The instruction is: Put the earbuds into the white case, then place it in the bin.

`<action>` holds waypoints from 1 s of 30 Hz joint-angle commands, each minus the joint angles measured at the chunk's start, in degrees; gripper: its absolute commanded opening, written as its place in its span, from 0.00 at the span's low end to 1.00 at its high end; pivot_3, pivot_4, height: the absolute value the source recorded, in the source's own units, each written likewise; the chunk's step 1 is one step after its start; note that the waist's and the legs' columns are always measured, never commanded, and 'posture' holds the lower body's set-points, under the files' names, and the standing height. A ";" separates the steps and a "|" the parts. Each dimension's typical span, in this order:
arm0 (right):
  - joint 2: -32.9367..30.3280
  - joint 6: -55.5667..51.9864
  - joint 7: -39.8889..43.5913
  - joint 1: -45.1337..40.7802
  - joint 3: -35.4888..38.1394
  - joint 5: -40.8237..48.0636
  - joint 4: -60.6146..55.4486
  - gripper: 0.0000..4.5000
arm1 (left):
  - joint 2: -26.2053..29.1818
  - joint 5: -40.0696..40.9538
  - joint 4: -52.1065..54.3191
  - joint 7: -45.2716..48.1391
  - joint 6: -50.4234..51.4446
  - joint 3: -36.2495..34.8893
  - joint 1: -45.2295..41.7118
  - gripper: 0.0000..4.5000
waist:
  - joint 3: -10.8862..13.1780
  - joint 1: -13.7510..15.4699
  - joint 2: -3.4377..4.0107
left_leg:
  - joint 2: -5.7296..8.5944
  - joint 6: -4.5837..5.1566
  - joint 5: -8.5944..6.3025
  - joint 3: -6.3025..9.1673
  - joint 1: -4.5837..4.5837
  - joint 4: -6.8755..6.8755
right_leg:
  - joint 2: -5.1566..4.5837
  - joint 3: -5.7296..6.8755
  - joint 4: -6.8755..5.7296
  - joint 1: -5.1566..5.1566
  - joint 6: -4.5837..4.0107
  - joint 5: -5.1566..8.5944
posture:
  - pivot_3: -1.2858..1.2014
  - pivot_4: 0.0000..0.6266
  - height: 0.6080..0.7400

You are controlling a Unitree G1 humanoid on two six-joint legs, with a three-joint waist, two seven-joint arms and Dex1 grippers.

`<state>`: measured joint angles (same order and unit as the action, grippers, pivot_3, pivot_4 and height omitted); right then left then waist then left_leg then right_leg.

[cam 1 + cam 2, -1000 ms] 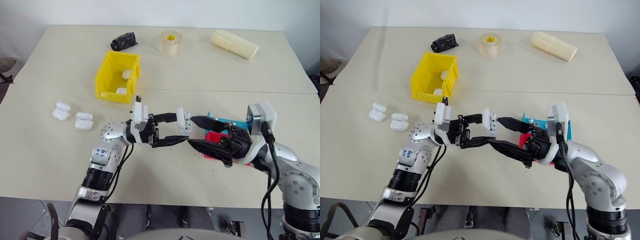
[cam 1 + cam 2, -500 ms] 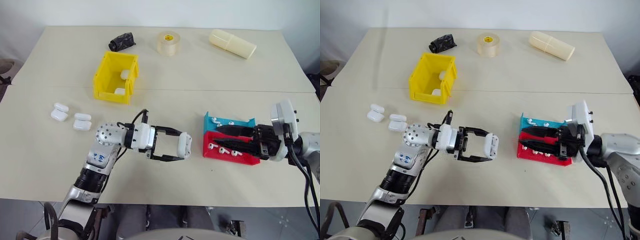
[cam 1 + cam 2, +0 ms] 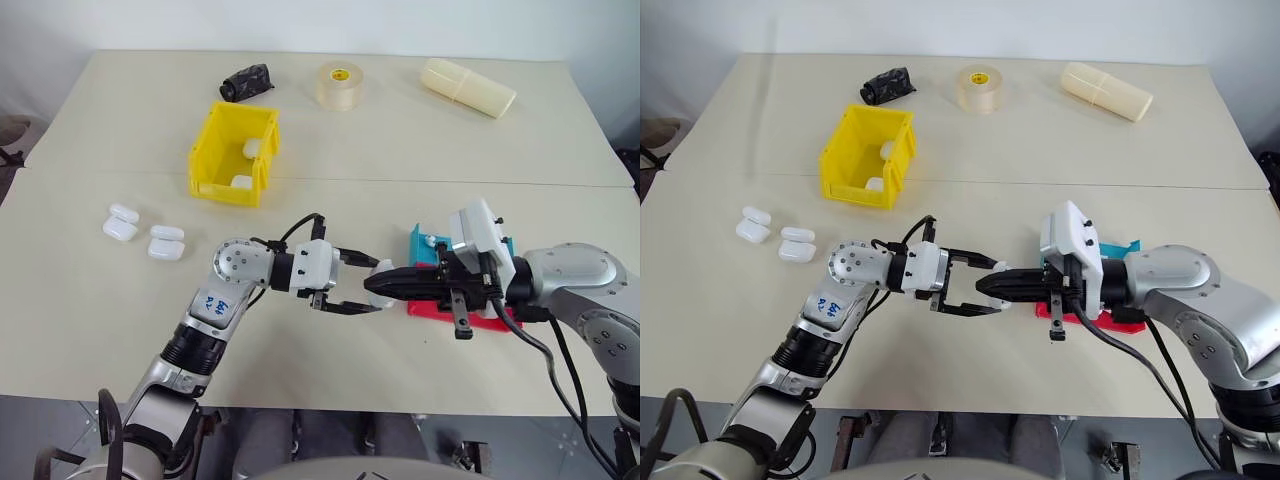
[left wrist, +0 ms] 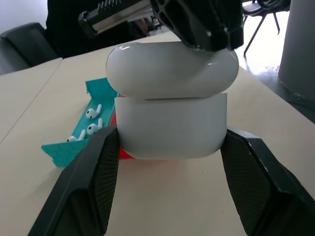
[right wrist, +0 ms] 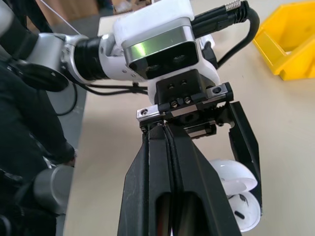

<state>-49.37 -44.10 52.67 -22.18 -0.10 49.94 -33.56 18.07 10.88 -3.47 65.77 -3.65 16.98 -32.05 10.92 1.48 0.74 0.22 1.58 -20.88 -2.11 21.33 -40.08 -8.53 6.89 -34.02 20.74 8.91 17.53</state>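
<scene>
My left gripper (image 4: pixel 170 142) is gripping a white case (image 4: pixel 172 123) held above the table's front middle, its lid slightly ajar. My right gripper (image 3: pixel 367 285) is shut, its tips against the case's lid between the left fingers (image 4: pixel 93 172). Whether it holds anything is hidden. Earbuds (image 4: pixel 92 121) lie in a teal tray (image 3: pixel 420 243). The red tray (image 3: pixel 440 306) beside it is mostly covered by my right hand. The yellow bin (image 3: pixel 215 150) stands at the back left with two white cases (image 3: pixel 253 148) inside.
Two more white cases (image 3: pixel 122 222) lie on the table at the left. A tape roll (image 3: pixel 340 85), a black object (image 3: pixel 247 80) and a cream cylinder (image 3: pixel 470 88) sit along the far edge.
My right gripper was open beside the case, drew back over the trays while shutting, and has now returned shut to the case. My left gripper rolled, still holding the case.
</scene>
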 commanded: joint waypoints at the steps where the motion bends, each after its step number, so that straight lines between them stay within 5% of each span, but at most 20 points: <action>1: -2.23 -0.18 0.67 1.77 0.37 -2.66 0.47 0.01 | -0.35 1.68 2.03 -0.27 -1.74 -0.74 0.42 0.61 | 0.00 0.10 0.00 | 0.00 0.00 0.00 0.00 0.00 0.00 | -0.01 0.00 0.00 -0.01 0.00 0.00 | 0.52 0.24 1.00; 7: -5.26 6.30 6.47 10.70 6.83 -6.24 5.94 0.01 | 0.61 5.72 3.97 0.37 -2.58 -4.09 3.62 0.61 | 0.03 0.13 -0.06 | 0.01 0.03 -0.02 -0.01 0.01 0.00 | -0.06 -0.01 0.02 -0.02 0.01 -0.01 | 0.52 0.24 1.00; 13: 1.75 18.52 10.45 14.16 13.97 -6.35 12.29 0.01 | 1.68 10.99 7.37 -0.10 -2.01 -8.73 8.24 0.61 | 0.04 -0.26 -0.09 | -0.03 0.03 -0.02 -0.05 -0.06 0.01 | -0.01 -0.02 0.01 -0.05 0.01 0.00 | 0.52 0.24 1.00; 16: 4.74 24.30 12.01 16.37 15.70 -7.98 12.54 0.13 | 2.18 14.47 10.73 -4.50 0.98 -13.75 13.24 0.61 | 0.04 -0.13 -0.07 | -0.08 0.00 0.00 -0.05 -0.08 0.02 | 0.03 -0.02 -0.01 -0.03 0.01 0.00 | 0.52 0.24 1.00; 28: 15.14 36.46 7.11 15.79 13.16 -14.17 12.45 0.99 | 0.07 17.94 17.51 -33.07 10.97 -32.83 25.05 0.61 | 0.03 0.05 -0.08 | -0.25 0.00 0.01 0.00 -0.17 -0.01 | -0.02 -0.10 -0.03 -0.11 0.04 -0.02 | 0.52 0.24 1.00; 30: 15.87 36.90 6.68 16.05 12.34 -14.81 12.30 1.00 | -0.15 17.12 16.09 -38.00 12.12 -34.98 23.22 0.61 | 0.03 0.08 -0.08 | -0.22 0.00 0.01 0.01 -0.17 -0.01 | -0.03 -0.10 -0.04 -0.11 0.04 -0.02 | 0.52 0.24 1.00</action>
<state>-33.68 -8.61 59.93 -6.20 12.22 35.08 -20.19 18.11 27.86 11.01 31.08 8.34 -16.02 -7.59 10.96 1.55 0.66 0.02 1.58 -20.87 -2.10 21.17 -40.09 -8.57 6.78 -34.05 20.63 8.95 17.51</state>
